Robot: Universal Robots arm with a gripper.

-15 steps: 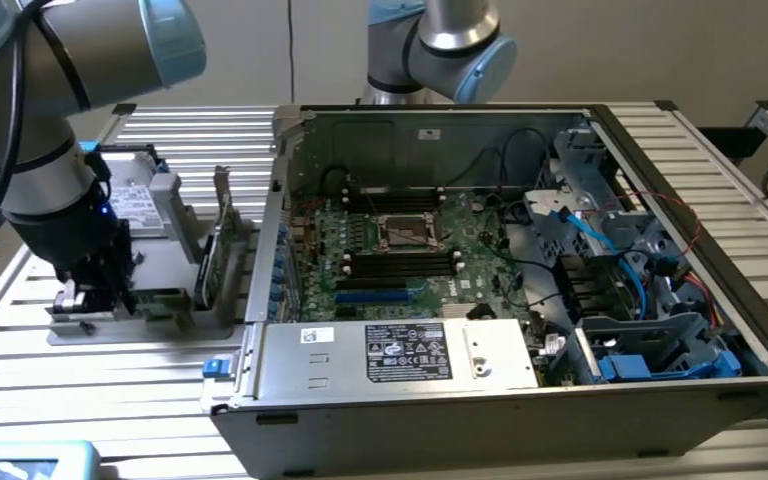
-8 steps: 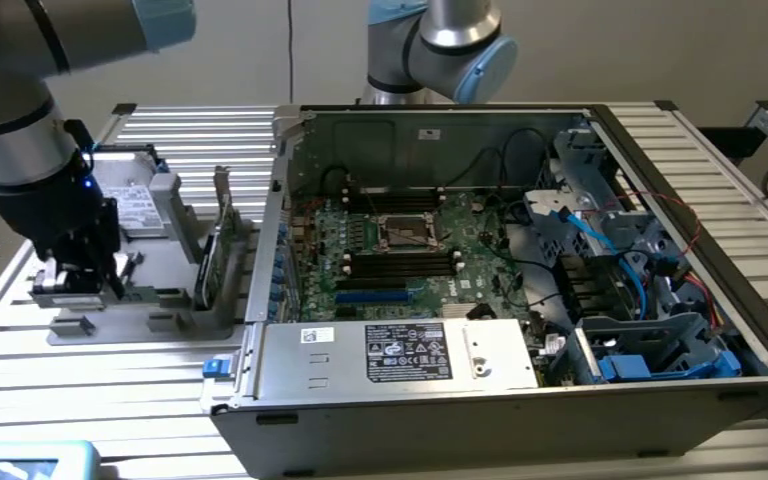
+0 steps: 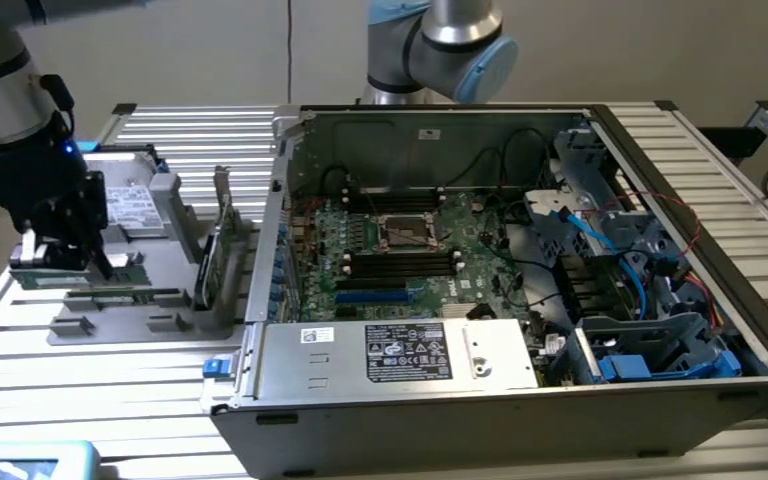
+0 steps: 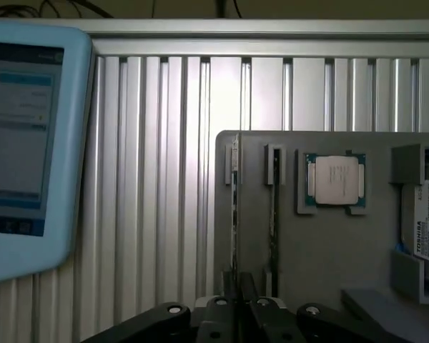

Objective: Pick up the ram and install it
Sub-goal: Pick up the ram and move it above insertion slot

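Note:
My gripper (image 3: pixel 64 262) hangs over the grey holder tray (image 3: pixel 131 322) at the exterior view's left. It is shut on the ram (image 3: pixel 40 279), a narrow green stick held lengthwise just above the tray's near-left part. In the wrist view the ram (image 4: pixel 234 214) is seen edge-on as a thin line running out from between the fingers of the gripper (image 4: pixel 236 311). The open computer case (image 3: pixel 491 400) lies to the exterior view's right. Its motherboard (image 3: pixel 458 240) faces up, with black memory slots (image 3: pixel 398 262) beside the processor socket (image 3: pixel 406 230).
The tray also holds a second green stick (image 3: pixel 124 297), an upright expansion card (image 3: pixel 220 245), a hard drive (image 3: pixel 128 205) and a processor chip (image 4: pixel 336 180). A blue-framed tablet (image 4: pixel 28 143) lies on the ribbed table. Cables and drive cages crowd the case's right side (image 3: pixel 624 270).

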